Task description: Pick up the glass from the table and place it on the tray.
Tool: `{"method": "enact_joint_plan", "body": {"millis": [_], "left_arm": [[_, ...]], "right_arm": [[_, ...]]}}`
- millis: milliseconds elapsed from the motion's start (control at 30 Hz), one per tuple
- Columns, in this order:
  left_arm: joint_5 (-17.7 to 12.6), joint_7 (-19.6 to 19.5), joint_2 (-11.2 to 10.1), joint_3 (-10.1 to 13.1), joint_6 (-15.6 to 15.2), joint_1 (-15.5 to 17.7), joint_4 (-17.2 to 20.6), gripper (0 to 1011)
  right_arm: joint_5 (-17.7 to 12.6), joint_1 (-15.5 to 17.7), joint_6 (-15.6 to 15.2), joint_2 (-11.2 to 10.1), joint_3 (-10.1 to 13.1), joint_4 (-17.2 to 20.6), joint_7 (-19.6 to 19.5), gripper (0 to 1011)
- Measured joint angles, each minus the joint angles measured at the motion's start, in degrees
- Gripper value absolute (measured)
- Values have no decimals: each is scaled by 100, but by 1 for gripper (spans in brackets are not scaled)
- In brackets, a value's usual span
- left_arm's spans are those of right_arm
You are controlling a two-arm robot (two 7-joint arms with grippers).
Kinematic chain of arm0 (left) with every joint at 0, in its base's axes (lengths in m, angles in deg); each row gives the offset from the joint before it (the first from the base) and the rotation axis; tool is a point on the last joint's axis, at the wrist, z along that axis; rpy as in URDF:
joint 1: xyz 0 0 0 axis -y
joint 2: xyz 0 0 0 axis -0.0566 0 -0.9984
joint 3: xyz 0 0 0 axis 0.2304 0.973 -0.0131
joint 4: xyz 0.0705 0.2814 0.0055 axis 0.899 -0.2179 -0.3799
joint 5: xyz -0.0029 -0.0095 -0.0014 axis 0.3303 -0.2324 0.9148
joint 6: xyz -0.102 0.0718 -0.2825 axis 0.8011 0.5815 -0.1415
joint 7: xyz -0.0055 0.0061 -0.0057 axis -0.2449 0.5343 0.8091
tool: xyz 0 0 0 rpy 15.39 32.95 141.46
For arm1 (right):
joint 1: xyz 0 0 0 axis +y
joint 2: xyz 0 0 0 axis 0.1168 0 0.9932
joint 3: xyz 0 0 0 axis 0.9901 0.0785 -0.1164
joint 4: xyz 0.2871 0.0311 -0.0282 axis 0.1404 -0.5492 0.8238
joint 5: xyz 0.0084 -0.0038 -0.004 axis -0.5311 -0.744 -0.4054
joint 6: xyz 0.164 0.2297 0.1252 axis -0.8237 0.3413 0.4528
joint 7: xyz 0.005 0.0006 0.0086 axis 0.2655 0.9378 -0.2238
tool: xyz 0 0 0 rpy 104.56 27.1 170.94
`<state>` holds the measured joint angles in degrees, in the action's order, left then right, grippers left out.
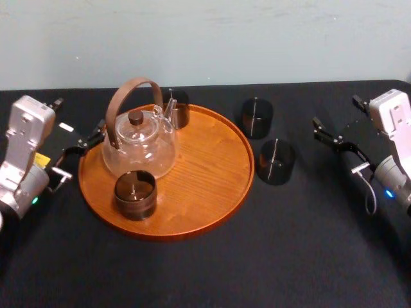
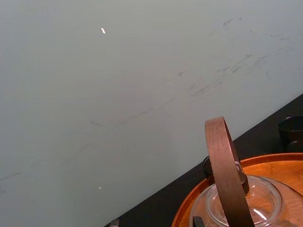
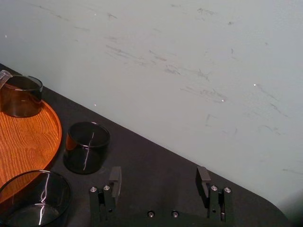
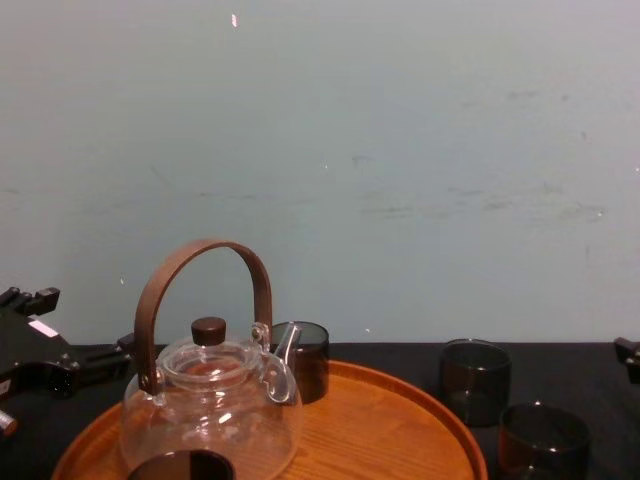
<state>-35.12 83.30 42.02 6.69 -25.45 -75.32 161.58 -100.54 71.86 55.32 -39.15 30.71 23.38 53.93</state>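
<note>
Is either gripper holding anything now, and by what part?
Nothing is held. The left gripper is open by the left rim of the tray; the right gripper is open and empty, apart from the far glass and near glass on the table.

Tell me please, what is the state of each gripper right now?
Left gripper: open, holding nothing, by the tray.
Right gripper: open, holding nothing, above the table.

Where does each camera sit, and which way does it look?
Head view: up high, looking down on the tray, left gripper and right gripper flanking it.
Chest view: lower, facing the wall across the table; left arm at the edge.
Left wrist view: left arm, facing the teapot.
Right wrist view: right arm, past its fingers toward two glasses.
Head and chest share the teapot.
</note>
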Motion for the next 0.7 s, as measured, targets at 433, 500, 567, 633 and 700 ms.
{"method": "enact_joint_plan", "body": {"millis": [433, 500, 567, 633, 700], "left_arm": [[0, 0, 0, 0, 0, 0, 0, 1001], [0, 0, 0, 0, 0, 0, 0, 1002], [0, 0, 0, 0, 0, 0, 0, 1001], [0, 0, 0, 0, 0, 0, 0, 1001], [0, 0, 0, 0, 0, 0, 0, 1001]], "right_arm": [[0, 0, 0, 0, 0, 0, 0, 1002], [0, 0, 0, 0, 0, 0, 0, 1002], [0, 0, 0, 0, 0, 0, 0, 1002], [0, 0, 0, 0, 0, 0, 0, 1002], [0, 0, 0, 0, 0, 0, 0, 1002]]}}
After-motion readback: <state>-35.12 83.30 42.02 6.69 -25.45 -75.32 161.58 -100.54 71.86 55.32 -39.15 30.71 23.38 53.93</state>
